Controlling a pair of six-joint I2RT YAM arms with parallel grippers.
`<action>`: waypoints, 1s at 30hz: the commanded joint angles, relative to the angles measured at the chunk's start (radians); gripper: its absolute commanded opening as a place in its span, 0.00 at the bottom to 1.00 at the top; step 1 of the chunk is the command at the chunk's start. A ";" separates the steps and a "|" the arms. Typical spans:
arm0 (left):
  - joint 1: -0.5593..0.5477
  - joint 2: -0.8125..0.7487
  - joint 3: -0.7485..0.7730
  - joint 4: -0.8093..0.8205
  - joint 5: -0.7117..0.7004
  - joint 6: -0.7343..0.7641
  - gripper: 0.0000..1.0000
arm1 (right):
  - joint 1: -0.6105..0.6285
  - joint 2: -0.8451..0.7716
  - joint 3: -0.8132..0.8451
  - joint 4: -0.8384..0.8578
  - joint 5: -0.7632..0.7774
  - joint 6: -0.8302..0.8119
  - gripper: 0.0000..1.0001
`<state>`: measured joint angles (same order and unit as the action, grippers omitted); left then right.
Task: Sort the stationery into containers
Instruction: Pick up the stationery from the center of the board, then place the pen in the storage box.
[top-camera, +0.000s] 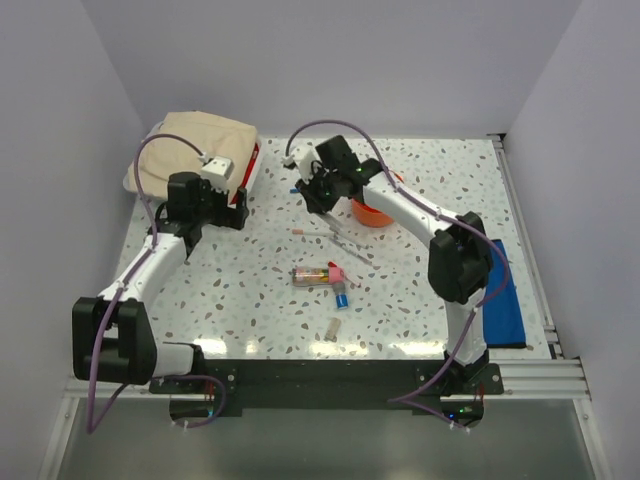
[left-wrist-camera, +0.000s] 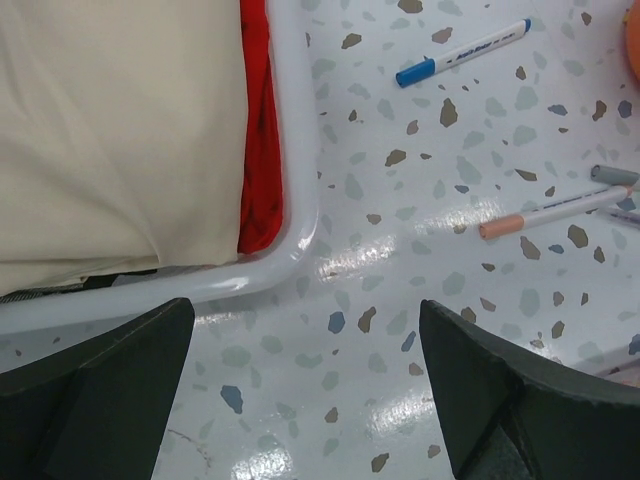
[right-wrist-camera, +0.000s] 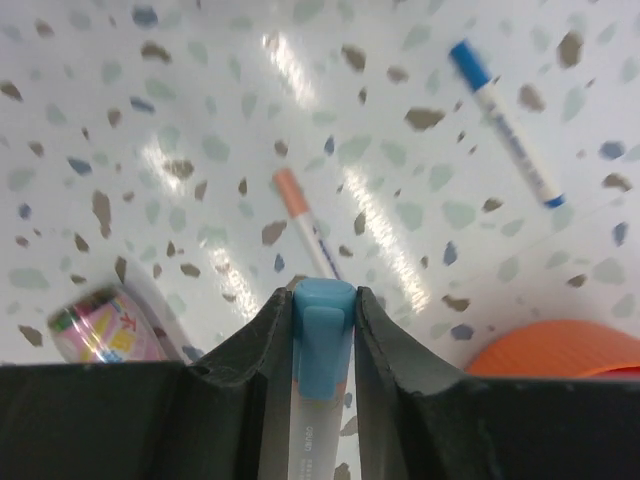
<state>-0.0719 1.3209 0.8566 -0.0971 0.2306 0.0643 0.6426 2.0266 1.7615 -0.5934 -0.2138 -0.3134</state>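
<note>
Right gripper: clamped on blue-capped pen, cap between fingertips; orange tub close beside. Left gripper: jaws wide apart.

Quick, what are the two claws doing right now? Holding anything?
Left claw: open, holding nothing.
Right claw: closed on a pen with a light-blue cap.

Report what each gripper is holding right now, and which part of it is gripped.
The right gripper is shut on a light-blue-capped pen, pinching it at the cap end, with the cap tip poking out past the fingers. The left gripper is open and holds nothing.
</note>
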 joint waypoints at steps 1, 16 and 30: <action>0.007 0.034 0.068 0.073 0.032 -0.001 1.00 | -0.037 -0.080 0.118 0.045 -0.062 0.068 0.07; -0.005 0.101 0.137 0.043 0.026 0.008 1.00 | -0.244 -0.124 -0.039 0.524 -0.061 0.138 0.07; -0.009 0.130 0.160 0.019 -0.004 0.042 1.00 | -0.261 -0.080 -0.099 0.633 -0.107 0.197 0.07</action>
<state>-0.0746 1.4429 0.9741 -0.0891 0.2394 0.0769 0.3798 1.9347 1.6836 -0.0444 -0.2886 -0.1436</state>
